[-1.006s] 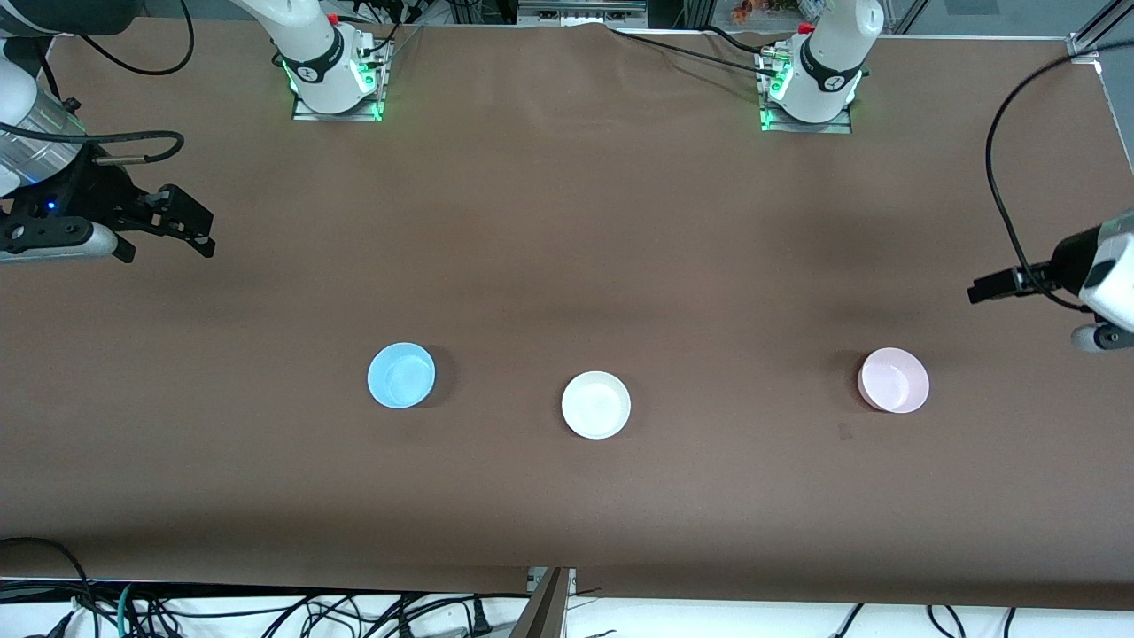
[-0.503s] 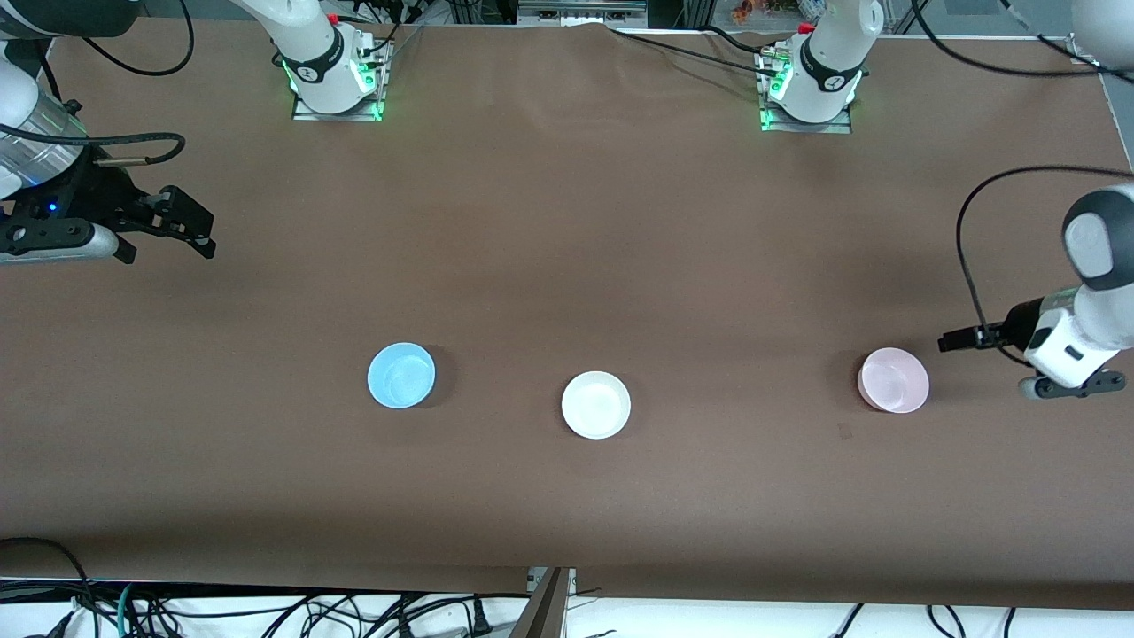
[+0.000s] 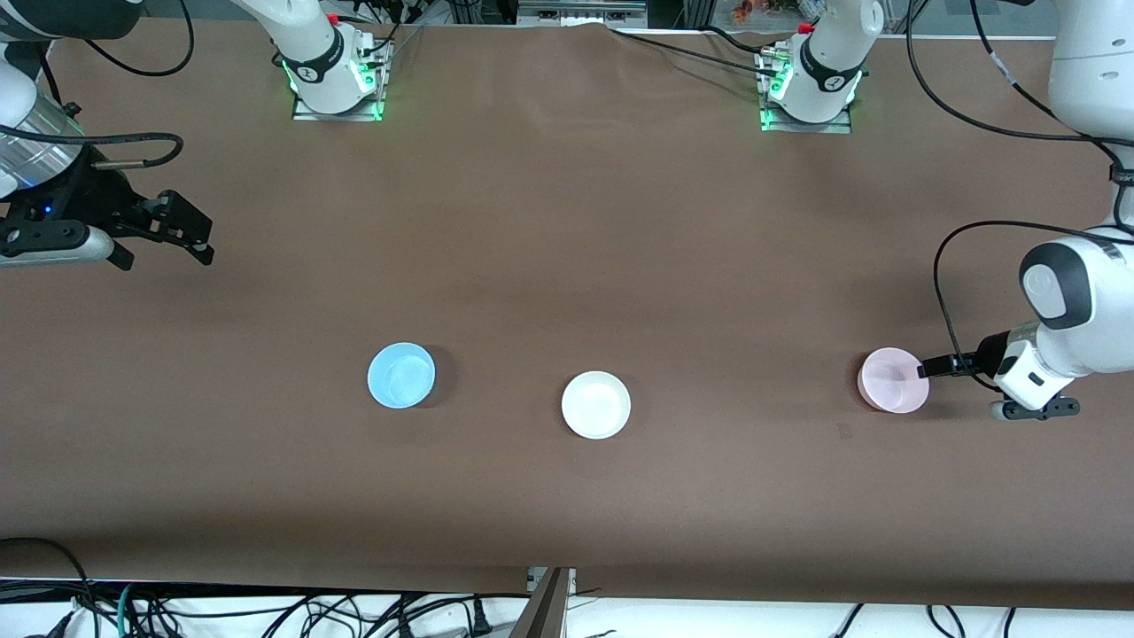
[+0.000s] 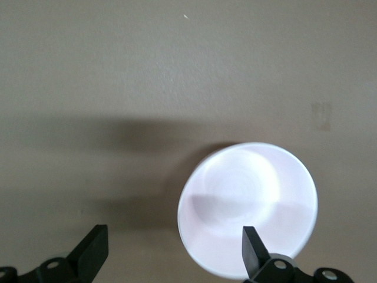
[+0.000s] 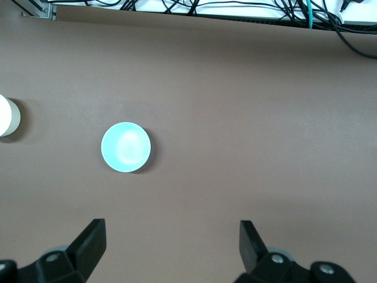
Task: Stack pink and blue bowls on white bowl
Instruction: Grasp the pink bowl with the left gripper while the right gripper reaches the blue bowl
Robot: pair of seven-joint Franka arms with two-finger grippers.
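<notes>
Reaching in from the left arm's end of the counter (image 3: 549, 239), the left gripper (image 3: 926, 368) sits at the rim of the pink bowl (image 3: 890, 381), with one dark finger over the bowl's edge. The left wrist view shows its fingers (image 4: 254, 250) spread wide: one lies over the bowl's rim, the other stands clear above bare counter beside the bowl, and nothing is clamped. The pink bowl (image 4: 247, 209) rests upright on the counter toward the left arm's end. The white bowl (image 3: 595, 404) stands near the middle of the counter, slightly nearer to the front camera than the other two. The blue bowl (image 3: 401, 375) stands toward the right arm's end, well apart from the white bowl. All three bowls are separate and none is stacked. The right arm waits, with the right gripper (image 3: 190, 235) above the counter at its own end, well apart from the blue bowl. The right wrist view shows its fingers (image 5: 91, 242) spread apart and holding nothing, with the blue bowl (image 5: 125, 147) visible on the counter between them.
</notes>
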